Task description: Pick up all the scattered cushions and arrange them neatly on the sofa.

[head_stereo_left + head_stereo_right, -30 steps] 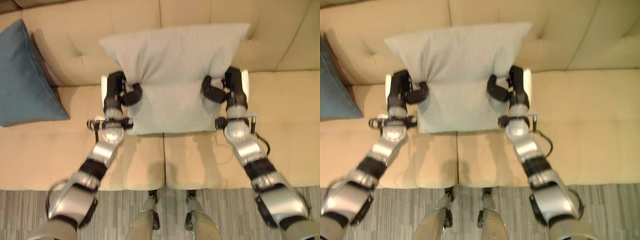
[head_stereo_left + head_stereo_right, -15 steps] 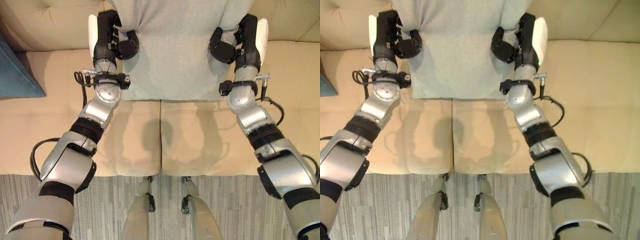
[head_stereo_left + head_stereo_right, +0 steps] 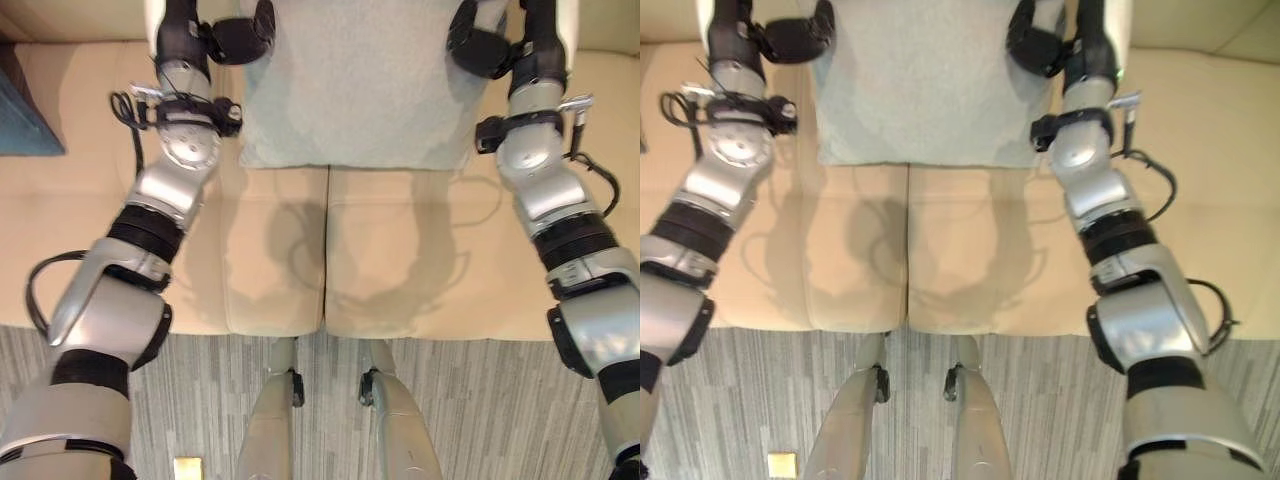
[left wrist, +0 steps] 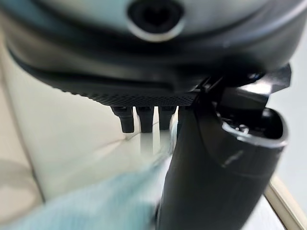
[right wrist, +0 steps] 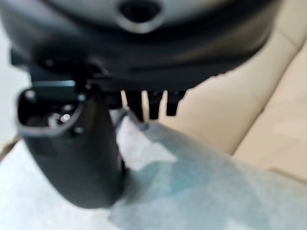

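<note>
We can read no text, label, number or sign on the grey cushion [image 3: 350,90], the beige sofa [image 3: 400,270] or the striped carpet [image 3: 480,420].

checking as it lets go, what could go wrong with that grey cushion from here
The grey cushion is being let go at its side edges by the left hand and right hand, so uneven release may leave it crooked. Its lower edge rests on the sofa seat; it might flop forward.
</note>
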### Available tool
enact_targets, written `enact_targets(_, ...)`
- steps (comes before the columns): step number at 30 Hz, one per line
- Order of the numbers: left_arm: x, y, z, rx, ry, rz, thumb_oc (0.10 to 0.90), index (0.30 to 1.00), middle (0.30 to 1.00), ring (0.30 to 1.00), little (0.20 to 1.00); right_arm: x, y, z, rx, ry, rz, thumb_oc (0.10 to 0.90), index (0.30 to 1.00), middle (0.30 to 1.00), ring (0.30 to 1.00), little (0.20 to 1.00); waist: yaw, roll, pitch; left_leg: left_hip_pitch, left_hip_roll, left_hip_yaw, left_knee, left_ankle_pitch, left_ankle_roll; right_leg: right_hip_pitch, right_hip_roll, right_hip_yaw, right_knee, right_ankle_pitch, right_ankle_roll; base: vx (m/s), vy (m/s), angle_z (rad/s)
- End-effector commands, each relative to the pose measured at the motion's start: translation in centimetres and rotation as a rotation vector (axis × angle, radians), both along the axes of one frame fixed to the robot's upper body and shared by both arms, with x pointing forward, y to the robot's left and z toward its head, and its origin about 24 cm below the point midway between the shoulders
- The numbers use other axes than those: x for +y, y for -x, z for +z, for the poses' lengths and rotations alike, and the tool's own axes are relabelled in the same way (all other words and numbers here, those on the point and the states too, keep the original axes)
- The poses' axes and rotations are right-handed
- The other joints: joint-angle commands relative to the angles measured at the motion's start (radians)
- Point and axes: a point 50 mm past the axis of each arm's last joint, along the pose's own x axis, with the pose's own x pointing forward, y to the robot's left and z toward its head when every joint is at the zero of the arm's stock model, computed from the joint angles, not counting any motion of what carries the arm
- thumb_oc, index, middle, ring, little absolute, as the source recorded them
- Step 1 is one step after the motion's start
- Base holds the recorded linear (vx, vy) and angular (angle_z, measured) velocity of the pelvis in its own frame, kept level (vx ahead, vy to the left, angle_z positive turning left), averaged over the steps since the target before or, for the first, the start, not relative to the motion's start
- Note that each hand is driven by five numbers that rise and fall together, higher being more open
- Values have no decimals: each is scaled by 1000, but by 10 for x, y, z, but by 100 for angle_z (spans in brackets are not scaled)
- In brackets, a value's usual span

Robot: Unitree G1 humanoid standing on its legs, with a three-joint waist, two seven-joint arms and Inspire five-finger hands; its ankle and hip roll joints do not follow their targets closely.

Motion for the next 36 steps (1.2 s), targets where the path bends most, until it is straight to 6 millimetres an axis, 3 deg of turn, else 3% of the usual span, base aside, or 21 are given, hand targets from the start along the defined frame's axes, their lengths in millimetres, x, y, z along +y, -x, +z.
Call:
enact_targets(1,28,18,1,-118,1,9,800,900,900,900,900,-9,13,-2,-84,1,78,800,900,900,900,900,22,-20,-177,61,6,9,-5,-164,-99,74,4,20,4,-121,98,-21,-13,-8)
enact_targets(5,60,32,-35,-68,66,23,800,900,900,900,900,-49,27,-32,-35,-42,20,800,900,900,900,900,22,-17,-186,101,11,16,-5,-170,-99,113,5,17,4,-131,95,-19,-8,-13)
enact_targets(8,76,52,-84,-6,152,2,800,900,900,900,900,-79,47,-77,38,-98,-29,800,900,900,900,900,21,-20,-196,148,16,23,-5,-180,-98,163,5,12,4,-144,91,-14,-29,-2)
enact_targets(9,80,63,-119,61,210,-4,800,900,900,900,900,-92,61,-107,81,-144,-53,800,900,900,900,900,16,-21,-198,173,16,26,-5,-187,-97,188,4,10,4,-152,88,-18,-41,-3)
enact_targets(10,80,64,-122,68,209,-4,800,900,900,900,900,-92,62,-110,88,-144,-55,800,900,900,900,900,17,-21,-202,177,16,26,-5,-188,-97,192,4,10,4,-153,88,-11,-39,-1)
enact_targets(12,83,78,-156,147,257,-6,800,900,900,900,900,-100,77,-142,165,-166,-79,800,900,900,900,900,15,-23,-205,204,17,27,-5,-192,-95,225,5,7,4,-161,85,-1,-45,3)
enact_targets(13,84,86,-179,216,282,1,800,900,900,900,900,-102,86,-164,218,-195,-87,800,900,900,900,900,12,-25,-210,219,18,28,-5,-193,-93,243,3,2,4,-162,83,-17,-68,-2)
enact_targets(14,87,103,-218,342,324,14,800,900,900,900,900,-107,102,-194,312,-201,-107,800,900,900,900,900,9,-26,-210,257,26,30,-5,-202,-92,284,2,-3,4,-173,82,-23,-52,-4)
enact_targets(15,87,104,-219,344,324,14,800,900,900,900,900,-107,102,-195,314,-201,-107,800,900,900,900,900,9,-26,-211,259,26,30,-5,-202,-92,285,2,-3,4,-173,82,-19,-50,-6)
enact_targets(19,96,168,-325,757,435,108,800,900,900,900,900,-106,154,-289,657,-226,-167,800,900,900,900,900,0,-24,-230,358,39,43,-5,-215,-81,386,8,-14,4,-193,76,-26,-62,-7)
enact_targets(20,96,168,-325,757,435,108,800,900,900,900,900,-106,154,-289,657,-226,-167,800,900,900,900,900,-1,-24,-231,356,39,43,-5,-212,-81,384,8,-14,4,-191,76,-16,-39,-9)
enact_targets(23,92,204,-375,999,461,156,800,900,900,900,900,-101,179,-331,829,-271,-197,800,900,900,900,900,-7,-17,-240,416,49,52,-5,-215,-76,446,15,-16,4,-207,70,-19,-49,-2)
enact_targets(24,86,226,-400,1103,550,190,800,900,900,900,900,-96,191,-348,900,-281,-200,800,900,900,900,900,-7,-14,-244,458,57,56,-5,-219,-74,490,22,-14,4,-219,63,-27,-58,-3)
enact_targets(25,86,226,-400,1103,550,190,800,900,900,900,900,-96,191,-348,900,-281,-200,800,900,900,900,900,-7,-14,-246,455,57,56,-5,-217,-74,488,22,-15,4,-217,63,-33,-103,-3)
enact_targets(26,78,247,-420,1195,586,224,800,900,900,900,900,-92,206,-367,968,-336,-217,800,900,900,900,900,-8,-13,-255,485,63,58,-5,-216,-73,521,30,-9,4,-228,57,-19,-81,-3)
enact_targets(29,67,269,-441,1310,628,257,800,900,900,900,900,-84,224,-388,1066,-361,-225,800,900,900,900,900,-6,-11,-256,524,74,57,-5,-210,-76,563,45,-1,4,-250,45,-61,-111,-2)
enact_targets(32,62,273,-450,1378,599,267,800,900,900,900,900,-79,231,-401,1128,-378,-230,800,900,900,900,900,-3,-14,-237,535,83,62,14,-188,-83,586,52,-2,4,-273,33,-140,-91,5)
enact_targets(33,61,273,-452,1388,591,276,800,900,900,900,900,-78,232,-404,1141,-381,-233,800,900,900,900,900,1,-23,-223,514,79,57,76,-203,-86,589,45,-5,4,-271,29,-282,-66,3)
enact_targets(34,58,267,-453,1388,594,266,800,900,900,900,900,-77,230,-407,1166,-374,-238,800,900,900,900,900,4,-43,-201,496,49,24,199,-293,-76,576,25,-4,4,-253,22,-394,-79,-1)
enact_targets(35,56,266,-455,1394,597,263,800,900,900,900,900,-79,227,-408,1175,-358,-243,800,900,900,900,900,5,-56,-194,492,15,-7,277,-337,-68,567,14,-2,4,-236,21,-294,-43,0)
enact_targets(36,56,266,-455,1393,597,263,800,900,900,900,900,-79,227,-408,1174,-358,-243,800,900,900,900,900,3,-57,-196,488,14,-8,278,-336,-68,564,13,-4,4,-235,21,-181,-19,0)
